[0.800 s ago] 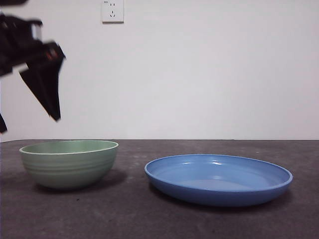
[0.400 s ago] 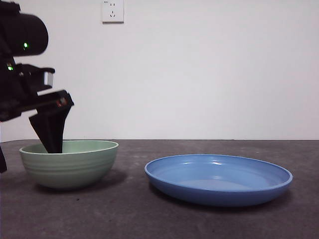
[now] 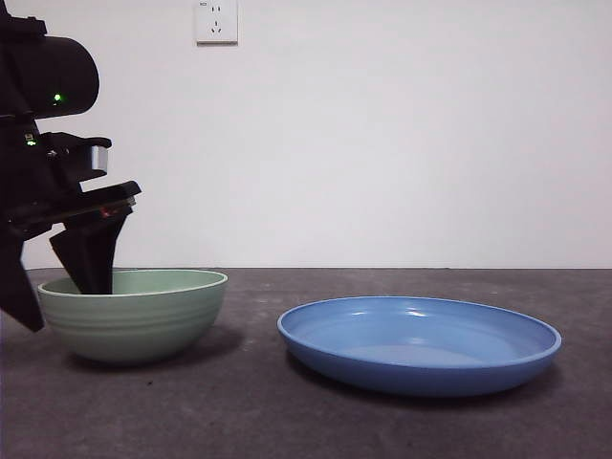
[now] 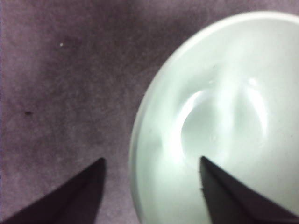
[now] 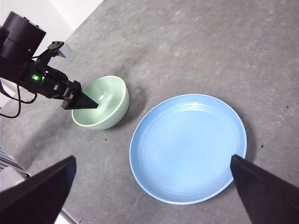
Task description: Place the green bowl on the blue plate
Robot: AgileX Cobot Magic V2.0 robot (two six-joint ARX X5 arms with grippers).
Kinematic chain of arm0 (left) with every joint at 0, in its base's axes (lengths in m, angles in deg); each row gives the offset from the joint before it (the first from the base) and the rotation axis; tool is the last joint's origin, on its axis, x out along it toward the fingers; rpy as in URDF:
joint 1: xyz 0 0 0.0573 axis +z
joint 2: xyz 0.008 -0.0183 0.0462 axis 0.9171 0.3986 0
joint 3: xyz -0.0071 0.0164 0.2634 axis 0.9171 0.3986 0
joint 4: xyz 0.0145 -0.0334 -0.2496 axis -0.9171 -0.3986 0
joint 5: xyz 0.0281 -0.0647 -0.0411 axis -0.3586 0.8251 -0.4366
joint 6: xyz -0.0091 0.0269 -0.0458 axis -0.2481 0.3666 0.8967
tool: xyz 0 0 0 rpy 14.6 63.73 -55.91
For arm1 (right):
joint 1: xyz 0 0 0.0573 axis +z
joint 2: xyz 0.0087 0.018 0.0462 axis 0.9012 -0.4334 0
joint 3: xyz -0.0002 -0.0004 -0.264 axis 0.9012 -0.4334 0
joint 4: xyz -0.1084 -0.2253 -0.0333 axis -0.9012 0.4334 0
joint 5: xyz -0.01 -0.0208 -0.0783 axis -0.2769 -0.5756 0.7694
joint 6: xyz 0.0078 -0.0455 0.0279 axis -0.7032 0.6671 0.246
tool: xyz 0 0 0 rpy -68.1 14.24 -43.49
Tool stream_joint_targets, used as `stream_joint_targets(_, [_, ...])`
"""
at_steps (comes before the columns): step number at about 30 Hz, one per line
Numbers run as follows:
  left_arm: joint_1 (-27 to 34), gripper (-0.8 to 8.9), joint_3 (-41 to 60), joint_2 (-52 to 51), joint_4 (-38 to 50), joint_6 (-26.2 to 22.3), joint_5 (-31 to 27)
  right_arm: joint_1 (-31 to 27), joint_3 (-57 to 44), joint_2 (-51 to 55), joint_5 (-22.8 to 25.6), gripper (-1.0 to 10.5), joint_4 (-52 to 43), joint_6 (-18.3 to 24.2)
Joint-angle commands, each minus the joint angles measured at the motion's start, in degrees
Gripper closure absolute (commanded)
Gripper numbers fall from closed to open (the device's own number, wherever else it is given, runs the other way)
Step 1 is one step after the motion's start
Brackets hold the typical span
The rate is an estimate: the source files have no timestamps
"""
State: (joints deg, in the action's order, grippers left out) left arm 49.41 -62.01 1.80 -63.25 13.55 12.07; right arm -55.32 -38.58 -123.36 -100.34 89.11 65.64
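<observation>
Right under your left pincer (image 4: 150, 168) sits the green bowl (image 3: 134, 314), pale, shiny and round with soft ridges outside. Your pincer is open, one jaw inside the bowl, one outside its rim. The wide blue plate (image 3: 419, 344) lies well apart from it.

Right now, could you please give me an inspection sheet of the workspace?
Surface: dark grey table, matte, a few small specks.
Job's things: green bowl upright on the table, apart from the blue plate; plate bare.
Clutter: nothing seen.
Grippers: left gripper open, straddling the bowl's rim, one jaw inside, one outside; right gripper open, high above the plate, holding nothing.
Cables: black cable hanging by the left arm.
Surroundings: white wall with a wall socket.
</observation>
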Motion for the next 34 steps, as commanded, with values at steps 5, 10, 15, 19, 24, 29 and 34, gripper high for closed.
stream_joint_targets(5, [-0.1, 7.39, -1.0, 0.9, 0.5, 1.3, -0.1, 0.3, 1.1, -0.1, -0.2, 3.4, -0.3, 0.2])
stream_joint_targets(10, [-0.1, 7.95, -1.1, 0.9, 0.5, 1.3, -0.1, 0.3, 1.1, -0.1, -0.2, 3.4, -0.3, 0.2])
stream_joint_targets(15, [-0.2, 7.96, -1.3, 0.8, -0.1, 1.7, -0.1, 0.3, 1.1, -0.1, -0.2, 3.4, -0.3, 0.2])
stream_joint_targets(19, [-0.8, 7.96, -3.1, 0.8, -3.1, 4.7, -0.1, 0.3, 1.1, -0.1, -0.2, 3.4, -0.3, 0.2])
stream_joint_targets(24, [-2.5, 7.96, -9.5, 1.0, -10.8, 5.8, -0.1, 0.3, 1.1, -0.1, -0.2, 3.4, -0.3, 0.2])
stream_joint_targets(29, [-5.3, 7.96, -18.4, 2.6, -16.4, 6.2, 2.7, 0.3, 1.1, -0.1, -0.2, 3.4, -0.3, 0.2])
stream_joint_targets(34, [-9.3, 7.96, -26.4, 6.3, -17.8, 7.4, 4.5, 0.3, 1.1, -0.1, -0.2, 3.4, -0.3, 0.2])
